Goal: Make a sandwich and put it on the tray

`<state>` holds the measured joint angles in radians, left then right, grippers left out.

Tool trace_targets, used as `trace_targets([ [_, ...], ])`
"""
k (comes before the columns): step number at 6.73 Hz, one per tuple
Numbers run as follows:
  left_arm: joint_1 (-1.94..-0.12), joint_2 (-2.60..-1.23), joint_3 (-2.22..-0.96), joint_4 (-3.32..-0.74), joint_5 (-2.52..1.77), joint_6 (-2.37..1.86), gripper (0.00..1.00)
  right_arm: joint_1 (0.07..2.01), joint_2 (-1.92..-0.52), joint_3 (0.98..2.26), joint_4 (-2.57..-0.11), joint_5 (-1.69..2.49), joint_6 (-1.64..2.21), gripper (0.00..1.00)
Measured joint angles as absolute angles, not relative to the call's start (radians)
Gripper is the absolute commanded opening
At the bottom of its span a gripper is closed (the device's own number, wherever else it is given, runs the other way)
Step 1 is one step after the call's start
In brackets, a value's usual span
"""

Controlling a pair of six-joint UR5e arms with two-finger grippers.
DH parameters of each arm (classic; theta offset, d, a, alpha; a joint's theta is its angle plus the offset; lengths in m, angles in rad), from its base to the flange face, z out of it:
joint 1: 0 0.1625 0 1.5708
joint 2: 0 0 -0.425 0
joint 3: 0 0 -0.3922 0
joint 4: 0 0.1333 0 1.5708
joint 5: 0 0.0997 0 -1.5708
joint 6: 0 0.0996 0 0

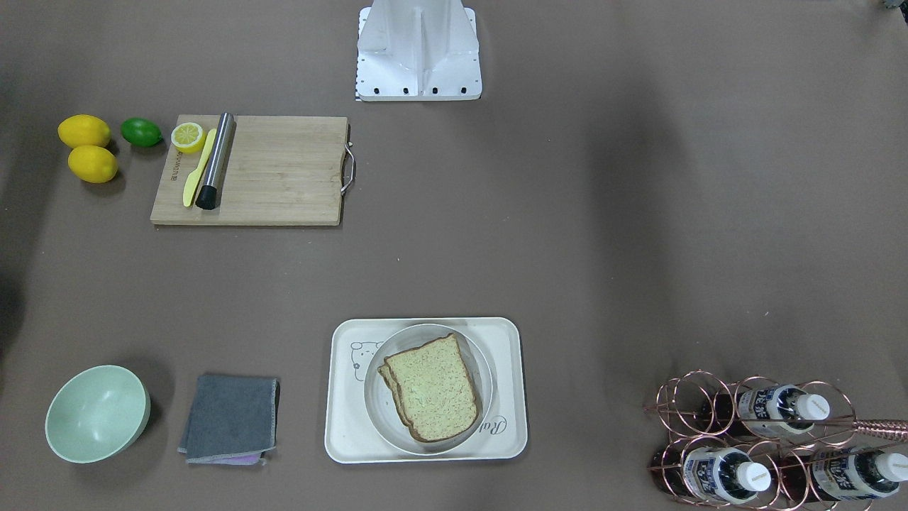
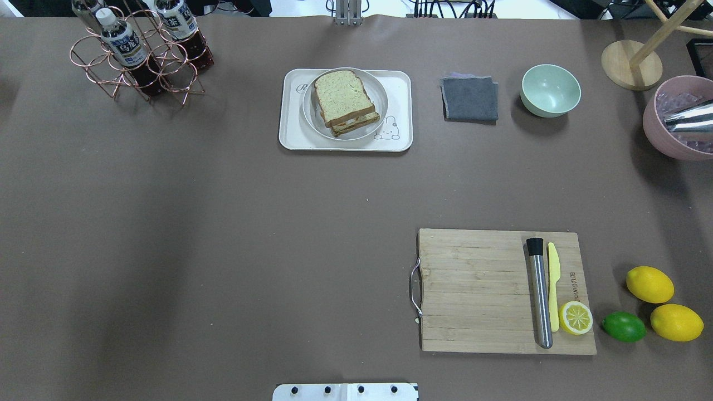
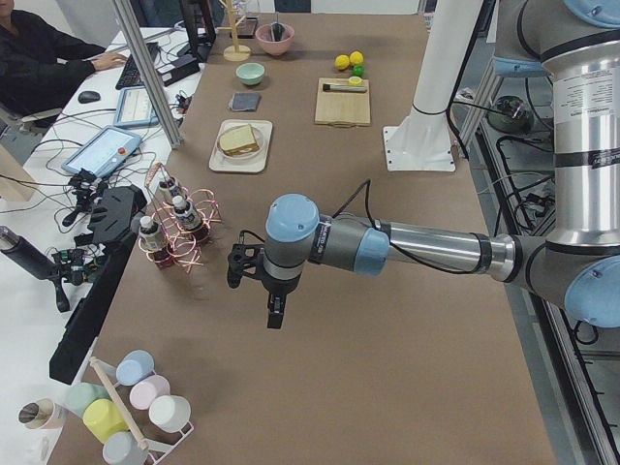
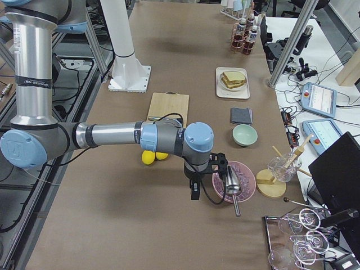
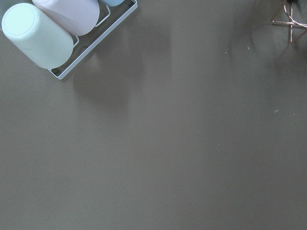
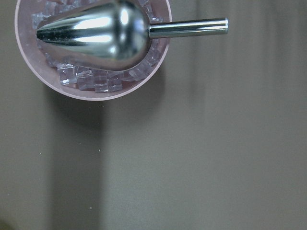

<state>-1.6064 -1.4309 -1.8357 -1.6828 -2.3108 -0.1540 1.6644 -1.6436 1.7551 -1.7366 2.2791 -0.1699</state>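
Observation:
The sandwich (image 1: pixel 433 387) lies on a small round pale plate (image 1: pixel 376 415), and the plate stands on the cream tray (image 1: pixel 347 433) with a bear drawing. In the overhead view the sandwich (image 2: pixel 341 99) shows two speckled bread slices stacked, with a pale filling just visible at the edge; the tray (image 2: pixel 292 136) is at the far middle. My left gripper (image 3: pixel 274 312) hangs over bare table far from the tray, near the bottle rack. My right gripper (image 4: pixel 194 191) hangs beside a pink bowl. Both are open.
A wooden cutting board (image 2: pixel 473 289) holds a steel muddler (image 2: pixel 540 295), a yellow knife and a half lemon. Two lemons (image 2: pixel 649 284) and a lime lie beside it. A grey cloth (image 2: pixel 469 98), green bowl (image 2: pixel 550 90), bottle rack (image 2: pixel 139 53) and pink ice bowl (image 2: pixel 677 122) with a scoop line the far edge.

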Motion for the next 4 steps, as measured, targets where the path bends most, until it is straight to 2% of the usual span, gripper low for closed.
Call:
trace_targets([
  [4,-1.606,-1.427,-1.834,-1.684,-2.313,-0.149,0.98,1.664,-1.644,1.752,-1.72,2.28,-0.167,1.0],
])
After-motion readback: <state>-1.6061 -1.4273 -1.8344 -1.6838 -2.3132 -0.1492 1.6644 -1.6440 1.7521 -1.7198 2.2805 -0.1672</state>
